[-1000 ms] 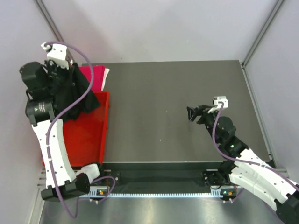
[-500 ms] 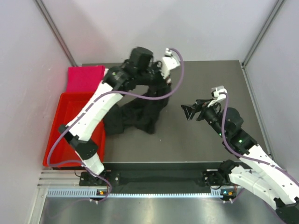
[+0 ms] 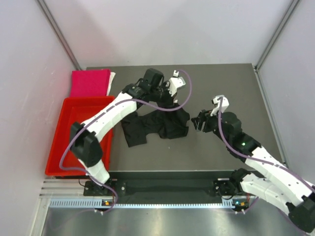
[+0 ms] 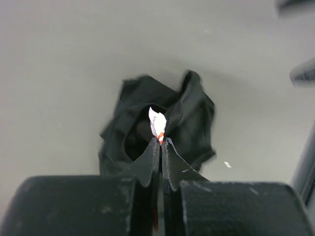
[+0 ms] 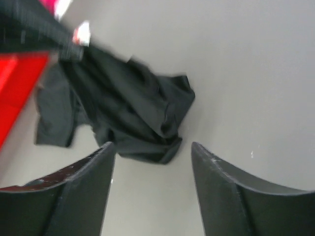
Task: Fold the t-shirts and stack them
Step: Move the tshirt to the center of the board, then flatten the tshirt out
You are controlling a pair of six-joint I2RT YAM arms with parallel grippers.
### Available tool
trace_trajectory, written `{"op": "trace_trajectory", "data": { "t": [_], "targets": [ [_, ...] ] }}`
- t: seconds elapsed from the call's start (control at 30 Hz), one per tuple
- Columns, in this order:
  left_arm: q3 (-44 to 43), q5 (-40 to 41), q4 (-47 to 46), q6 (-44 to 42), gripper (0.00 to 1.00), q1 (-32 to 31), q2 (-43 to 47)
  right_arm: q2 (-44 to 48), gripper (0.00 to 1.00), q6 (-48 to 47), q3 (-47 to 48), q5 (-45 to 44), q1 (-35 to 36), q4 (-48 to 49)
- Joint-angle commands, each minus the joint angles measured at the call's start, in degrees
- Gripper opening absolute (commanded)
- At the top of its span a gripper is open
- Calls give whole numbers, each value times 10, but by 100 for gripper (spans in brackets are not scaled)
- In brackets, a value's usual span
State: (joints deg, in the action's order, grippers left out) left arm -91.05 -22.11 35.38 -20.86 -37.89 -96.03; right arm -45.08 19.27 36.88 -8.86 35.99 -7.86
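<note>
The left gripper [image 4: 161, 142] is pinched together on the collar, at the white label [image 4: 156, 122], of the crumpled black short-sleeved cloth t-shirt [image 3: 158, 125]. The shirt lies heaped at frame centre on the dark grey table [image 3: 236, 83]. The right gripper [image 5: 152, 153] stands apart and empty, just right of the heap. Upper left, the folded magenta-pink t-shirt [image 3: 89, 82] looks finished; the black one is not yet spread, folded or stacked.

Crumpled black t-shirt [image 5: 128, 108] on grey table [image 5: 246, 64], red tray [image 5: 15, 93] at left edge, right end effector [image 5: 151, 150] spread wide
</note>
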Motion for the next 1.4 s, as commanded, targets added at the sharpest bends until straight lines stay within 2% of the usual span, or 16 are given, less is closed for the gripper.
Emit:
{"op": "trace_trajectory", "data": {
  "t": [0.0,0.03,0.07,0.1,0.13,0.17,0.23,0.27,0.37,0.6,0.7,0.83,1.07,1.13,1.23,1.37],
  "targets": [
    [-32,-29,-106,28,0,30,-56,-36,62,14,-22,18,0,43],
    [-62,-23,-107,31,5,33,-73,-45,61,22,-27,21,0,58],
    [-81,-22,-103,32,20,38,-89,-54,61,26,-32,22,3,65],
    [-103,-27,-80,34,38,48,-120,-71,61,30,-42,22,4,73],
    [-142,-35,-66,39,64,55,-133,-80,62,38,-45,21,5,74],
    [-159,-42,-51,44,72,62,-142,-91,66,41,-46,18,7,73],
    [-172,-76,-23,62,77,90,-139,-126,70,52,-40,12,7,71],
    [-165,-86,-20,68,99,102,-129,-139,74,53,-36,12,11,66],
    [-95,-81,-10,73,99,144,-56,-189,76,60,-24,10,15,56],
    [187,82,4,-27,94,150,164,-290,74,74,4,-6,16,62],
    [289,135,8,-65,86,116,196,-330,69,69,18,9,16,89],
    [394,168,-22,-82,84,74,200,-380,54,78,42,19,16,103],
    [440,204,-82,-103,85,29,149,-427,44,88,56,20,11,116],
    [443,212,-90,-102,85,29,141,-431,35,95,58,19,8,118],
    [452,249,-127,-102,83,28,126,-425,12,97,54,21,0,123],
    [444,233,-140,-94,72,28,83,-395,0,97,44,24,-11,121]
  ]
}}
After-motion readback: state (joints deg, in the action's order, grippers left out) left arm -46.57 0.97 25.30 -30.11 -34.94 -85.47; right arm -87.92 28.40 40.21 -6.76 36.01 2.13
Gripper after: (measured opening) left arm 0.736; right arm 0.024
